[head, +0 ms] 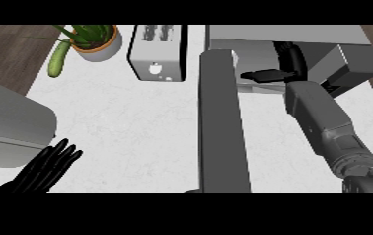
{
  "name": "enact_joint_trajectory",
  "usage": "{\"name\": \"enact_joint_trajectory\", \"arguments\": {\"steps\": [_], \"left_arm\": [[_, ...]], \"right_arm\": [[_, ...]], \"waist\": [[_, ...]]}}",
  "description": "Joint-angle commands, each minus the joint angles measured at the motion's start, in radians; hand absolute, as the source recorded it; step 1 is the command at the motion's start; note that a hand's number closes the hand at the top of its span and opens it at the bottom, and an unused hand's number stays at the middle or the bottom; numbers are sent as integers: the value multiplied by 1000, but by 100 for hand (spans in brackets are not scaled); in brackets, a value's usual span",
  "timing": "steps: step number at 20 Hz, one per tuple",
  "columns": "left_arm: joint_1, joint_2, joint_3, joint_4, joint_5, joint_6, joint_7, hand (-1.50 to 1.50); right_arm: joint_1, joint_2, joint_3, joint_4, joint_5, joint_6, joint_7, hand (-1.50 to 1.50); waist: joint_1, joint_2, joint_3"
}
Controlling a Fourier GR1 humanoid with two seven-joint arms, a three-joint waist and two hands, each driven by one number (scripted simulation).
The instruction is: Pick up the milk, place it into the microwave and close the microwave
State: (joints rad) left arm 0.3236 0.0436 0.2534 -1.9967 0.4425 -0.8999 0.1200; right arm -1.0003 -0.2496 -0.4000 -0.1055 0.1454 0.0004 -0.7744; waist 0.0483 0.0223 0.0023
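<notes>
The microwave point(350, 71) stands at the back right of the counter. Its open door point(221, 125) juts toward me as a long dark grey panel. My right forearm reaches past the door, and my right hand point(291, 61) is inside the microwave's cavity. No milk can be made out; the hand and the cavity's pale walls may hide it. My left hand point(47, 167) rests open at the lower left, fingers up, away from the microwave.
A silver toaster point(157, 51) stands left of the microwave. Further left are a potted plant point(94, 41) and a green cucumber point(58, 58). A grey appliance point(22, 125) fills the left edge above my left hand.
</notes>
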Motion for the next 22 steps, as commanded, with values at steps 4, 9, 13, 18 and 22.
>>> {"name": "enact_joint_trajectory", "arguments": {"steps": [4, 9, 13, 18, 22], "left_arm": [[-58, -42, -119, 112, -229, -13, -101, -150], [-124, -43, -144, 154, -295, 50, -133, -150], [-108, -43, -257, 184, -411, 117, -218, 150], [-181, -44, -248, 277, -487, 145, -264, 150], [-241, -34, -278, 340, -546, 185, -277, 150]], "right_arm": [[134, 79, -24, -23, -51, 169, -98, -150], [247, 171, 26, -64, -35, 194, -135, -150], [358, 155, 72, -129, -16, 206, -141, -150], [528, 134, 108, -206, 0, 191, -165, -150], [676, 113, 120, -314, -15, 223, -195, -150]], "waist": [[-47, -20, -3], [-67, -29, -3], [-78, -35, -5], [-102, -40, -7], [-108, -39, -7]]}}
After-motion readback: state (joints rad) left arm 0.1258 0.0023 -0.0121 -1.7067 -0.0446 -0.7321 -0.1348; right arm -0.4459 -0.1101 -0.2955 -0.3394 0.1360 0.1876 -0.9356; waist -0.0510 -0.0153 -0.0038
